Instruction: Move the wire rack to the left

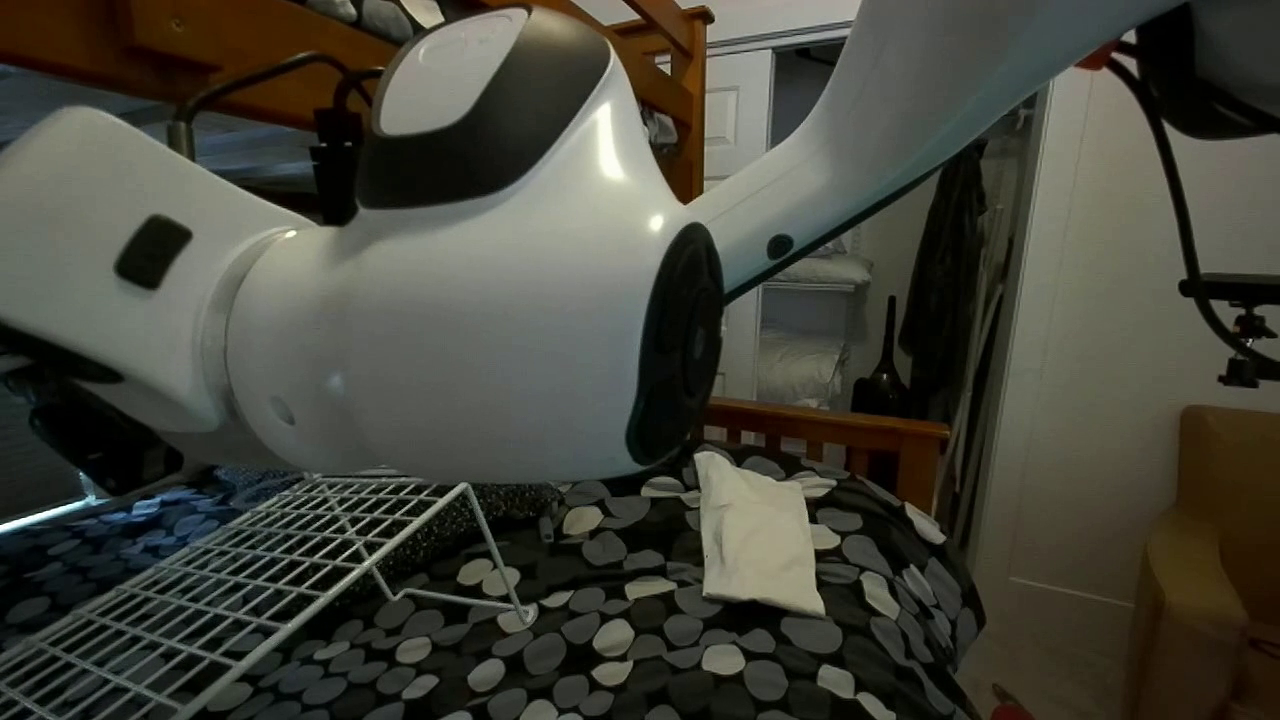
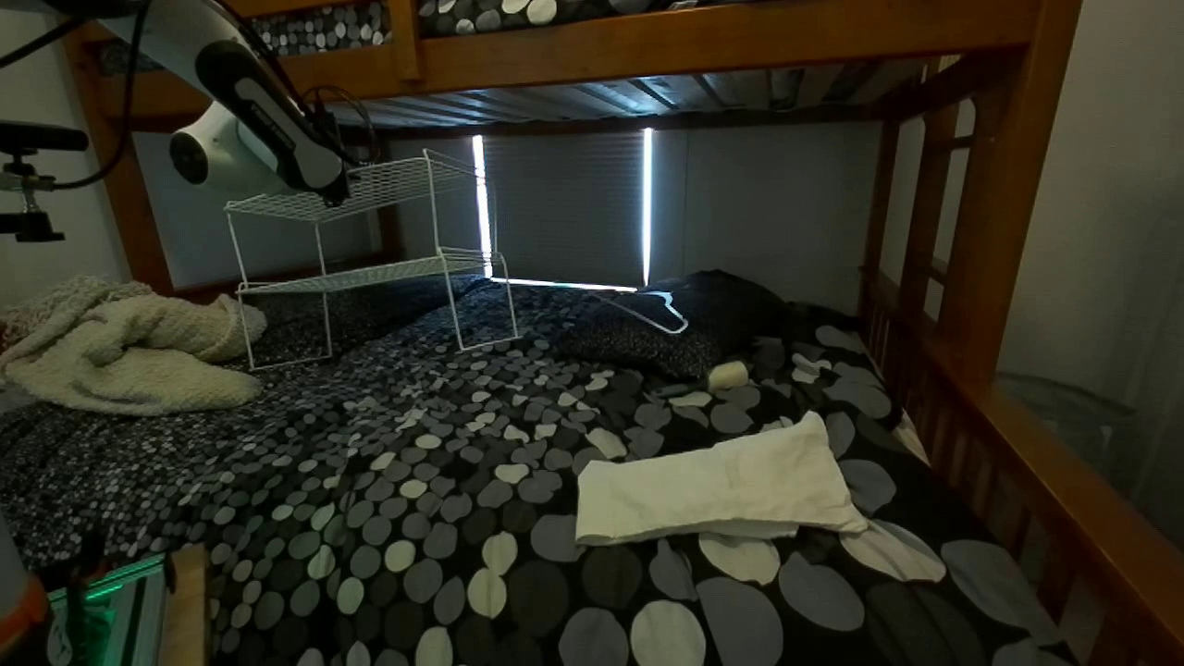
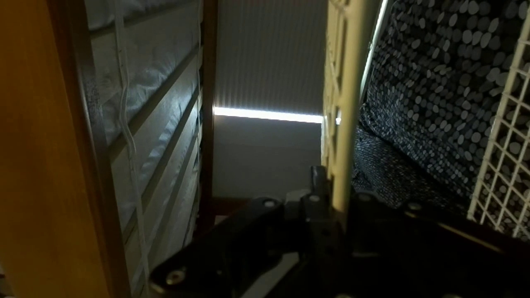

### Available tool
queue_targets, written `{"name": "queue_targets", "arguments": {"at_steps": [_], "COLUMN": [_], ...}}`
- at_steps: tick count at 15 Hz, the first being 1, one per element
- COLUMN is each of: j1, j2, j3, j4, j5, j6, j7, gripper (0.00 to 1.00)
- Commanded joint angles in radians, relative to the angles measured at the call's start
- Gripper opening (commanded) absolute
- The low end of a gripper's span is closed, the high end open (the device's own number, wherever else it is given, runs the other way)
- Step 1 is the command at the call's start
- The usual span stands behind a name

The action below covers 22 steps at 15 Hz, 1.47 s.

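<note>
The wire rack (image 2: 393,185) is a white two-tier wire grid on thin wire legs. It looks upright on the patterned bed in an exterior view; whether every foot touches the bed I cannot tell. In an exterior view its grid (image 1: 240,575) shows at the lower left, partly behind the arm. My gripper (image 2: 335,196) is at the front edge of the rack's upper tier. In the wrist view the gripper (image 3: 331,188) has its dark fingers closed on both sides of the rack's thick edge rod (image 3: 348,103). The right finger is mostly lost in shadow. The lower tier (image 3: 505,132) shows at the right.
The wooden upper bunk (image 2: 721,46) hangs over the rack and arm; its beam (image 3: 37,145) is close in the wrist view. A cream blanket (image 2: 139,351) lies left of the rack. A dark pillow (image 2: 638,342), a white hanger (image 2: 680,324) and a white cloth (image 2: 712,490) lie right.
</note>
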Motion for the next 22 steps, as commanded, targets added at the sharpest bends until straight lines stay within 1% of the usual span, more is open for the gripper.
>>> {"name": "queue_targets", "arguments": {"at_steps": [1,2,3,6,12,14,17,18,22], "j1": [0.002,0.003,0.0,0.008,0.006,0.002,0.005,-0.031,-0.072], "j2": [0.029,0.041,0.055,0.066,0.068,0.069,0.073,0.084,0.099], "j3": [0.02,0.024,0.034,0.049,0.092,0.109,0.123,0.175,0.254], "j4": [0.046,0.059,0.064,0.112,0.169,0.176,0.191,0.19,0.182], "j5": [-0.012,-0.012,-0.013,-0.013,-0.011,-0.012,-0.012,-0.016,-0.015], "j6": [0.029,0.041,0.041,0.036,0.083,0.096,0.11,0.099,0.07], "j7": [-0.005,-0.016,0.008,-0.021,-0.138,-0.149,-0.202,-0.225,-0.242], "gripper": [0.01,0.01,0.01,0.01,0.01,0.01,0.01,0.01,0.01]}}
